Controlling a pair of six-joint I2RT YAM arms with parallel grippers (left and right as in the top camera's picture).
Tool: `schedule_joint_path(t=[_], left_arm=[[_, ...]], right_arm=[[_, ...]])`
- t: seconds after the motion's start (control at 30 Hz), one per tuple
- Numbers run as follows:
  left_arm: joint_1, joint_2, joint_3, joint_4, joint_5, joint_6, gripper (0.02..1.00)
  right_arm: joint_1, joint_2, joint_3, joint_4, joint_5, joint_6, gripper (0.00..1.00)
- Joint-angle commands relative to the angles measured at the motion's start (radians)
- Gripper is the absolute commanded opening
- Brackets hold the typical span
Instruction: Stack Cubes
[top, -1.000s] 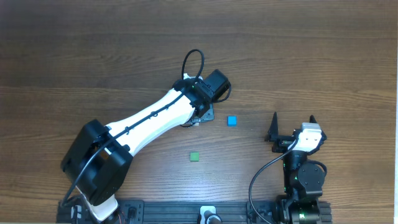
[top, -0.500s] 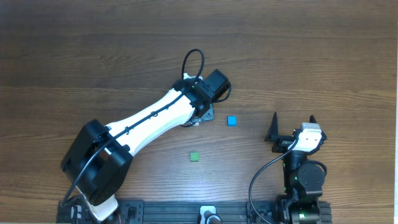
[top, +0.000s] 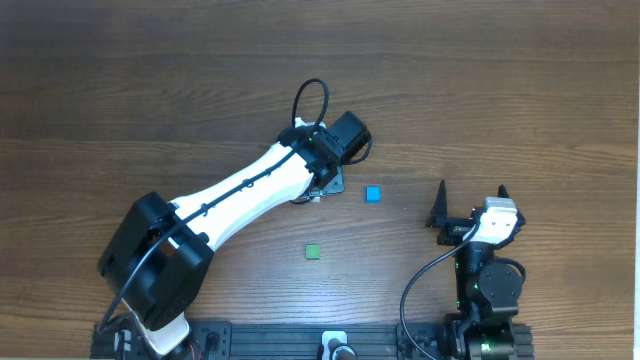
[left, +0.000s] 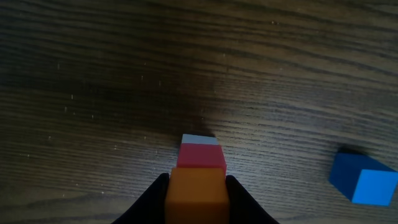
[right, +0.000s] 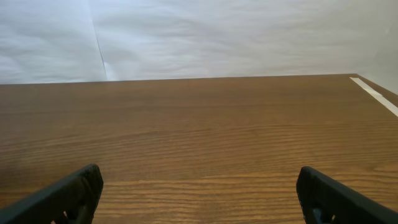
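Top view: the left arm (top: 240, 195) slants from its base toward 1 o'clock, wrist bent down at the table's (top: 500, 80) centre. Its left gripper (left: 197, 178) is clamped on an orange cube (left: 197, 198) resting atop a red cube (left: 201, 155). A blue cube (left: 364, 179) sits at its 3 o'clock, and a green cube (top: 313, 252) at 6. The right gripper (right: 199, 180) is held level near its base, fingers spread wide.

Wood table (top: 150, 80): blue cube (top: 373, 193), green cube (top: 313, 252), apart
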Motion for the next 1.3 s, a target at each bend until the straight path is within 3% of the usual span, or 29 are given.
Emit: schedule_joint_path(t=[0.03, 0.43, 0.5, 0.63, 0.67, 0.83, 1.03, 1.3], left_arm=[[0.002, -0.017, -0.006, 0.000, -0.019, -0.015, 0.294], [0.002, -0.017, -0.006, 0.005, -0.019, -0.014, 0.417], [0.002, -0.018, -0.006, 0.011, -0.023, -0.014, 0.509], [0.013, -0.037, -0.006, 0.035, -0.055, -0.015, 0.943], [0.021, -0.047, -0.006, 0.049, -0.069, -0.014, 0.998], [0.112, -0.131, -0.006, 0.117, -0.144, -0.006, 0.998], [0.295, -0.348, -0.027, 0.219, -0.151, 0.103, 0.996], [0.472, -0.850, -0.400, 0.570, -0.150, 0.273, 0.998]], right_arm=[[0.000, -0.009, -0.009, 0.002, -0.009, -0.004, 0.991], [0.000, -0.009, -0.009, 0.002, -0.009, -0.004, 0.993], [0.000, -0.009, -0.009, 0.002, -0.009, -0.004, 0.991], [0.000, -0.009, -0.009, 0.002, -0.009, -0.004, 0.991], [0.000, -0.009, -0.009, 0.002, -0.009, -0.004, 0.993], [0.000, -0.009, -0.009, 0.002, -0.009, -0.004, 0.993], [0.000, -0.009, -0.009, 0.002, -0.009, -0.004, 0.993], [0.000, -0.009, -0.009, 0.002, -0.009, -0.004, 0.993]])
